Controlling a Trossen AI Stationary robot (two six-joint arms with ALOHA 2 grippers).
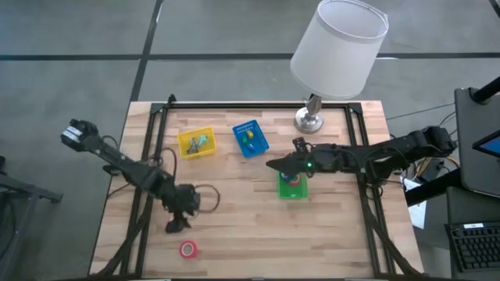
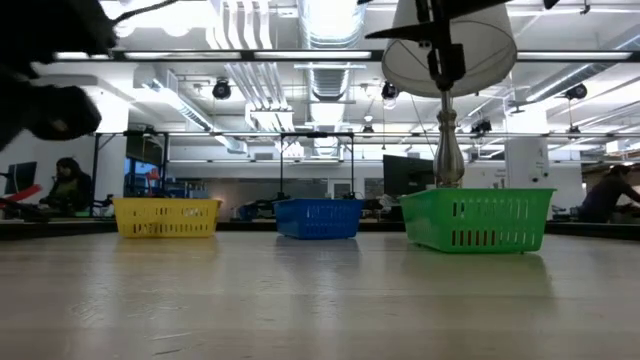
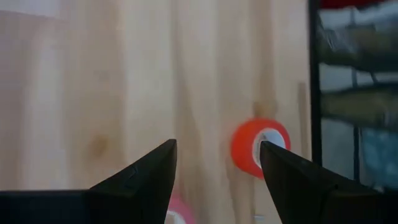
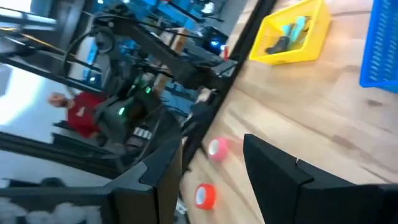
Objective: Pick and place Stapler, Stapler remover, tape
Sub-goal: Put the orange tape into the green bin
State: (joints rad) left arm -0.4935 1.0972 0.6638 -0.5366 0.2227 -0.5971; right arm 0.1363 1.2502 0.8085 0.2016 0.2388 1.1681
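My left gripper (image 1: 178,225) hovers open near the table's near-left part. In the left wrist view its fingers stand wide apart, with a pink tape roll (image 3: 178,213) low between them; I cannot tell if they touch it. A red tape roll (image 3: 260,148) lies flat on the wood just beyond, and it shows in the high view too (image 1: 187,249). The right wrist view shows both rolls, pink (image 4: 217,148) and red (image 4: 205,195). My right gripper (image 1: 280,165) is open and empty, beside the green tray (image 1: 293,191), which holds red things.
A yellow tray (image 1: 195,144) and a blue tray (image 1: 251,138) with small items sit toward the far edge. A lamp (image 1: 312,117) stands at the far right, its shade overhanging. Black frame rails (image 1: 152,148) run along the table's sides. Bare wood lies in the middle.
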